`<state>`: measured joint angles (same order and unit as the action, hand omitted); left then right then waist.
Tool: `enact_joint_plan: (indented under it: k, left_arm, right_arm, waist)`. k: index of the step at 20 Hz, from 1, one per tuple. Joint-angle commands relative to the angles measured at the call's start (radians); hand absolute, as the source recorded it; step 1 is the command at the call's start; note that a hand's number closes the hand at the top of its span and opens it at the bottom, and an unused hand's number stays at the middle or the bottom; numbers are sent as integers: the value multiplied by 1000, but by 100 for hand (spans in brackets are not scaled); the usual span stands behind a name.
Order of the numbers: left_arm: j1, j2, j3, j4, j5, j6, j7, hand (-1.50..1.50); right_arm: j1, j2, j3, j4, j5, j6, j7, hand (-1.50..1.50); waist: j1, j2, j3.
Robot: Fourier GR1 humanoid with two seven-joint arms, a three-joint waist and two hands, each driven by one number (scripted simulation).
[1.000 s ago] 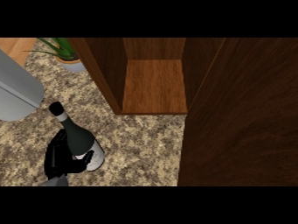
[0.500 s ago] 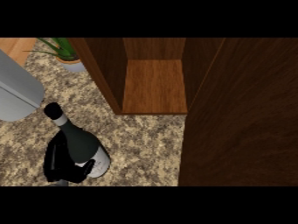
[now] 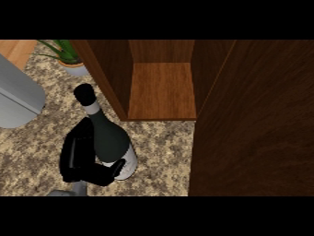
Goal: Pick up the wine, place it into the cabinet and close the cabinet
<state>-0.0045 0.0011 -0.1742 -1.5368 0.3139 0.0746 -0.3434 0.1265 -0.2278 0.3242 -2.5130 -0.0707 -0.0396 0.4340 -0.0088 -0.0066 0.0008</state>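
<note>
1. Wine bottle [image 3: 108, 138]: dark glass, pale label low on the body, black cap with a white band. It sits inside the robot hand's curl, neck leaning up and away from it.
2. Robot hand [image 3: 84, 159]: black, fingers and thumb wrapped round the bottle's lower body, a grip that appears meant for carrying.
3. Cabinet [image 3: 160, 90]: open, its wooden shelf up and right of the robot hand.
4. Desk [image 3: 23, 152]: speckled stone, beneath the robot hand.

Wine & cabinet, as I see them

Dark wine bottle [image 3: 108, 138] w/ white label, upright, just left of cabinet [image 3: 160, 87]; cabinet open, wooden shelf bare.
</note>
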Motion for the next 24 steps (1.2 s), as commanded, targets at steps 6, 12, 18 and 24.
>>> enact_joint_plan:
  k: [6,12,18,24]
  left_arm:
    - [-145,-1,-166,-104,11,309,188,150]
    - [-298,-1,-226,-6,33,479,249,150]
    - [-381,-1,-265,181,65,536,135,150]
    - [-427,-1,-257,289,99,556,95,150]
  right_arm:
    - [42,6,-25,-180,-88,4,83,-150]
    - [21,-9,-82,-201,-149,27,116,-150]
    - [51,21,-37,-196,-102,31,84,-150]
    - [147,14,-53,-199,-131,80,19,-150]
  waist:
    - [-3,4,0]
    - [-11,6,-1]
    - [-26,7,-1]
    - [-20,5,0]
